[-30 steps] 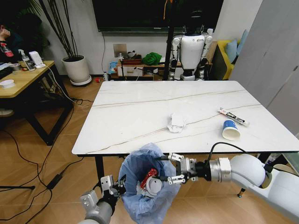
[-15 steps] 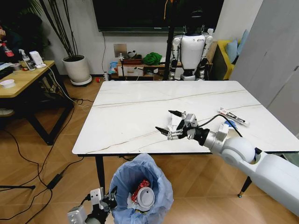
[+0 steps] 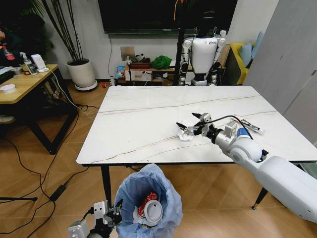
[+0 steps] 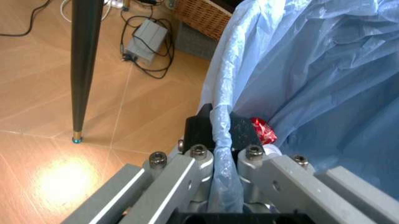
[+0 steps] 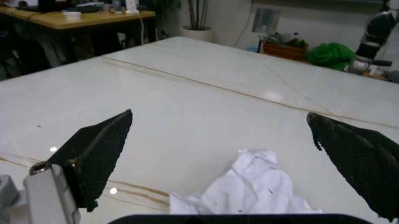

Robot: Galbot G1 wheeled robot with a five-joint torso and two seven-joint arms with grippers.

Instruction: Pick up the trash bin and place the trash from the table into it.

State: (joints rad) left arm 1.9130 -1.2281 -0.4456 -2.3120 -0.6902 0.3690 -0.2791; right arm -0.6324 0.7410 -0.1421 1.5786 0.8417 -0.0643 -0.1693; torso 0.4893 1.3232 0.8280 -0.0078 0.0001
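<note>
The trash bin (image 3: 148, 198), lined with a light-blue bag, hangs low in front of the table (image 3: 138, 119). My left gripper (image 3: 106, 214) is shut on its rim; the left wrist view shows the fingers (image 4: 193, 135) pinching the bag edge (image 4: 222, 116). A red wrapper (image 3: 147, 201) and a white disc (image 3: 153, 211) lie inside. My right gripper (image 3: 187, 122) stands open over a crumpled white tissue (image 3: 186, 135) on the table, with the tissue (image 5: 252, 186) between its spread fingers (image 5: 100, 149). A blue cup (image 3: 241, 132) and a thin white tube (image 3: 248, 123) lie behind my right arm.
The table's black leg (image 4: 84, 70) stands close to the bin. A yellow wooden desk (image 3: 25, 82) is at the left, and a white plant pot (image 3: 81, 74) and a standing humanoid robot (image 3: 202, 52) are beyond the table. Cables and a power brick (image 4: 145, 37) lie on the floor.
My right gripper has moved level from over the bin to over the tissue, opening wider. The bin has shifted a little.
</note>
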